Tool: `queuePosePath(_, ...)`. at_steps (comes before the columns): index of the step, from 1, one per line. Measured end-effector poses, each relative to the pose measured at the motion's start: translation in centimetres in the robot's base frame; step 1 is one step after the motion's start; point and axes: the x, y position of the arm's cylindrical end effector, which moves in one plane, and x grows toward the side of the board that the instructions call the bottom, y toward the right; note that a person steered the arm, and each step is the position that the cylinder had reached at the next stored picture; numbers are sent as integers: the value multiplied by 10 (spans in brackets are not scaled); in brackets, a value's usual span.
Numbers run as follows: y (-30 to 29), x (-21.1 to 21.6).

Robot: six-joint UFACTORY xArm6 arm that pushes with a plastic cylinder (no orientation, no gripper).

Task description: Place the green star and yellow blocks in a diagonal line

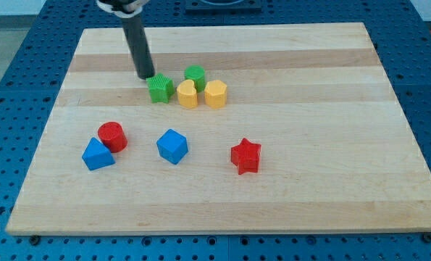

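Observation:
The green star [159,88] sits near the board's upper middle. Just right of it are two yellow blocks side by side: a rounded one [187,94] close to the star and a hexagonal one [215,93] on its right. A green cylinder [195,75] stands just above the yellow pair. My tip [145,75] is at the star's upper left, close to it or just touching. The rod runs up from there to the view's top.
A red cylinder [112,136] and a blue triangular block [97,154] touch at the lower left. A blue cube [172,146] and a red star [245,155] lie lower middle. The wooden board [331,65] rests on a blue perforated table.

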Motion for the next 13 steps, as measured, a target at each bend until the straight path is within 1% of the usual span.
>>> queuePosePath(3, 50, 0)
queuePosePath(4, 50, 0)
queuePosePath(6, 72, 2)
queuePosePath(7, 70, -1)
queuePosePath(8, 59, -2)
queuePosePath(9, 37, -2)
queuePosePath(10, -3, -2)
queuePosePath(11, -31, 7)
queuePosePath(12, -31, 23)
queuePosePath(13, -31, 30)
